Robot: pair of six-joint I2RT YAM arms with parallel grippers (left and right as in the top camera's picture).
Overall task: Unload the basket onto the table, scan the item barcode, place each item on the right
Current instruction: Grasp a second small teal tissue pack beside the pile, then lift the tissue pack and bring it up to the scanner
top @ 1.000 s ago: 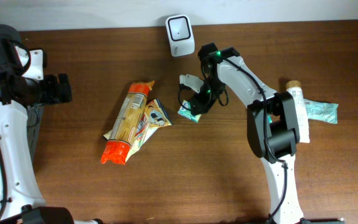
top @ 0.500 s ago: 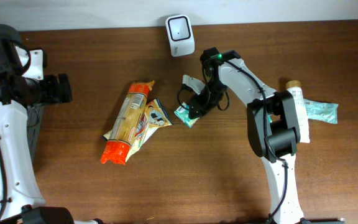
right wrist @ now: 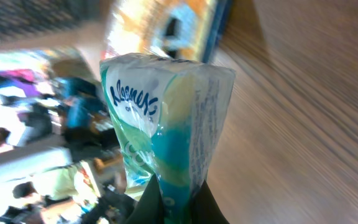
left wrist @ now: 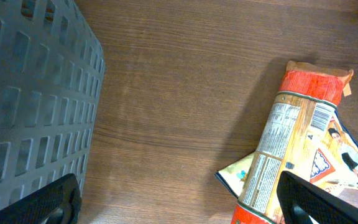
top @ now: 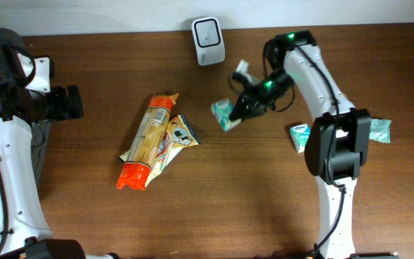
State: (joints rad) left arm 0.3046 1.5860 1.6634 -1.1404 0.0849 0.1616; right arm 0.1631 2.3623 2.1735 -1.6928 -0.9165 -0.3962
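Right jaws clamp the tissue pack (top: 223, 114), left jaws apart; turn its barcode squarely toward the scanner (top: 208, 31) by the tabletop's far edge.

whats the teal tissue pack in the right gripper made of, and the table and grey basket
Small teal-and-white tissue pack: thin glossy plastic film, wrinkled and shiny. Brown table: wood or laminate, matte, grain visible. Grey gridded basket: probably moulded plastic.
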